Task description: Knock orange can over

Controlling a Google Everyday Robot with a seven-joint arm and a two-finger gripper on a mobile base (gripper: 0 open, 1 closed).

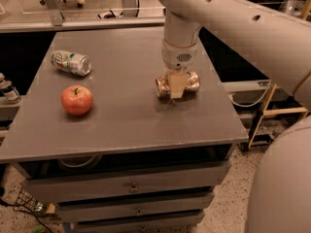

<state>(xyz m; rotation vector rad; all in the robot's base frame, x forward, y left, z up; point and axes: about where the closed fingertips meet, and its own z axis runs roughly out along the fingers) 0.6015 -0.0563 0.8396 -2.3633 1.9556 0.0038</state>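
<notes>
The orange can (191, 82) lies on its side on the grey table (126, 125), right of the middle, with its silver end pointing left. My gripper (176, 87) comes straight down from the white arm and sits over the can's middle, covering part of it. The can appears to rest on the tabletop.
A red apple (77, 100) stands at the left of the table. A green-and-white can (71, 62) lies on its side at the back left. The table's right edge is close to the orange can. Drawers sit below the front edge, and a wooden frame (265, 113) stands to the right.
</notes>
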